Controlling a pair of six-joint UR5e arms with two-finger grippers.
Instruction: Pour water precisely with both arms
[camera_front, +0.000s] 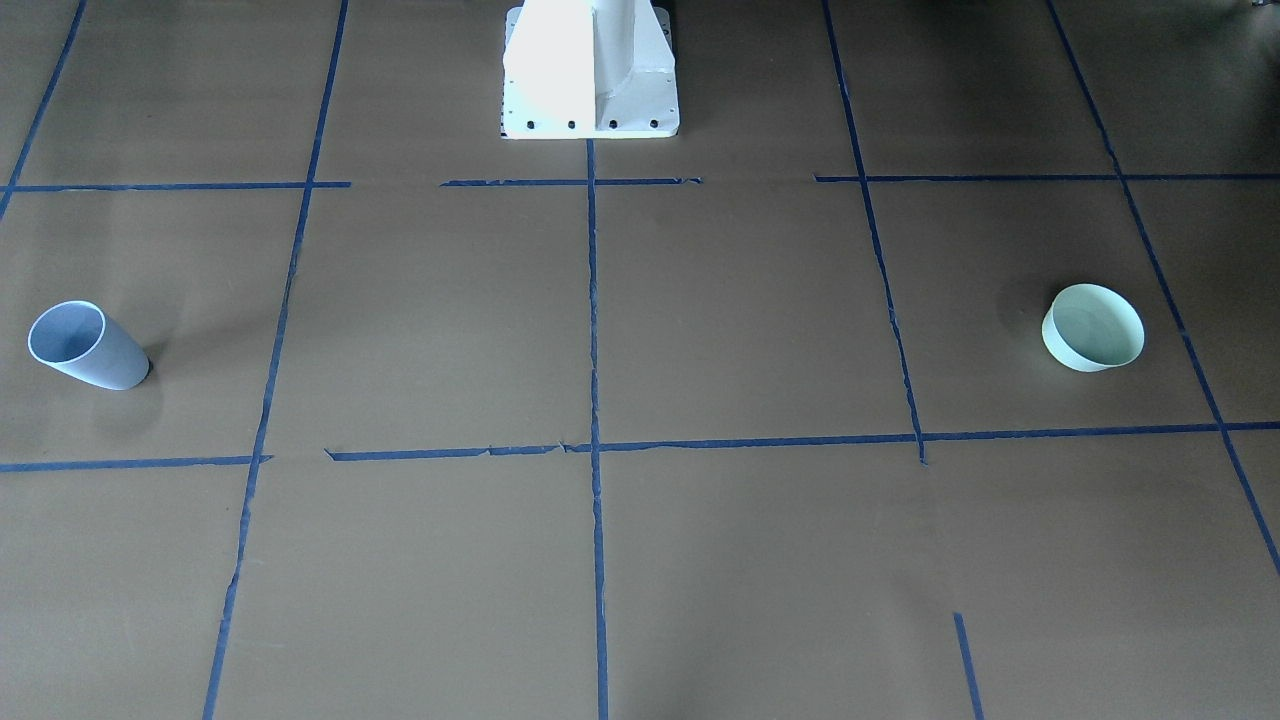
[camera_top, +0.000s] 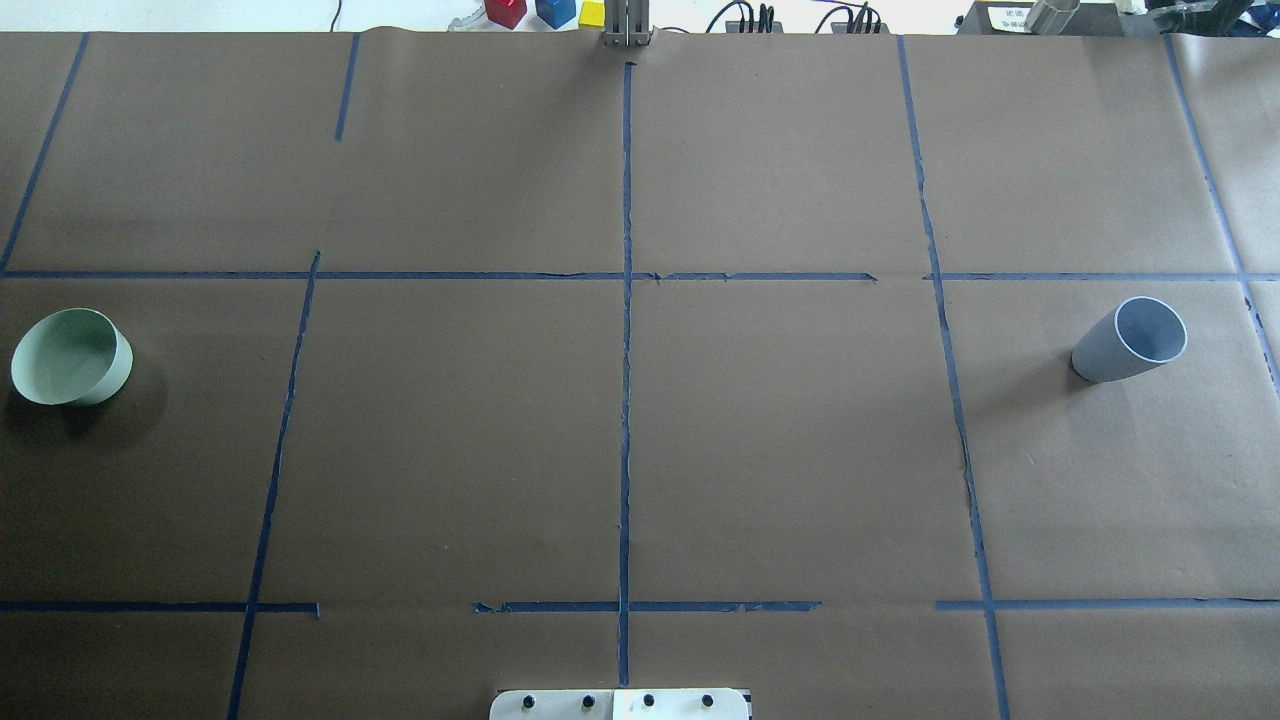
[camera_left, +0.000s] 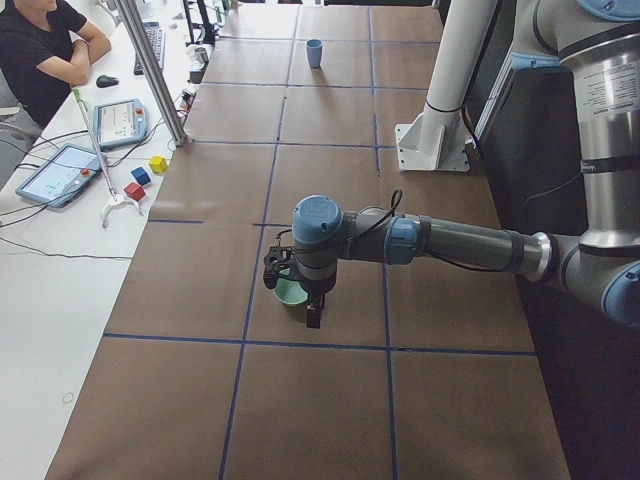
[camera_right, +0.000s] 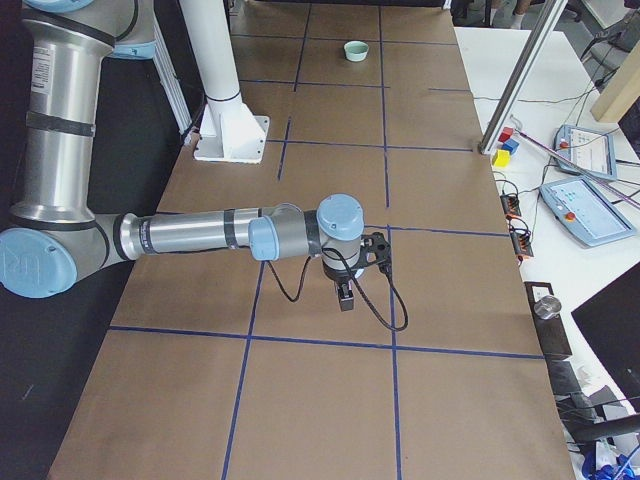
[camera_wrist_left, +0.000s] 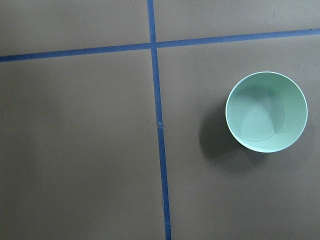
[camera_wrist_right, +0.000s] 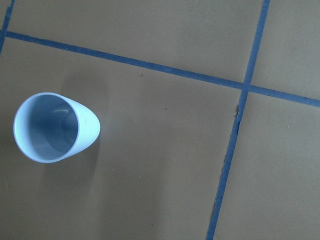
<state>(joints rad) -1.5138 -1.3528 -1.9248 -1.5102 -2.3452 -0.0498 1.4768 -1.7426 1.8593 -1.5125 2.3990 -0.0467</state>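
A pale green bowl (camera_top: 70, 357) stands upright at the table's left end, at the right in the front view (camera_front: 1093, 327). A light-blue cup (camera_top: 1130, 340) stands upright at the right end, at the left in the front view (camera_front: 85, 346). My left gripper (camera_left: 313, 318) hangs high over the table near the bowl (camera_left: 290, 295), which the left wrist view shows from above (camera_wrist_left: 266, 112). My right gripper (camera_right: 346, 298) hovers over the cup (camera_wrist_right: 55, 127), which that arm hides in the right side view. I cannot tell whether either gripper is open or shut. The water is unclear: only faint sheen inside both vessels.
The robot's white pedestal (camera_front: 590, 70) stands at the table's back edge. Blue tape lines (camera_top: 626, 330) grid the brown paper cover. Coloured blocks (camera_top: 545, 12), tablets (camera_left: 62, 172) and cables lie on the side bench, where a person (camera_left: 40, 50) sits.
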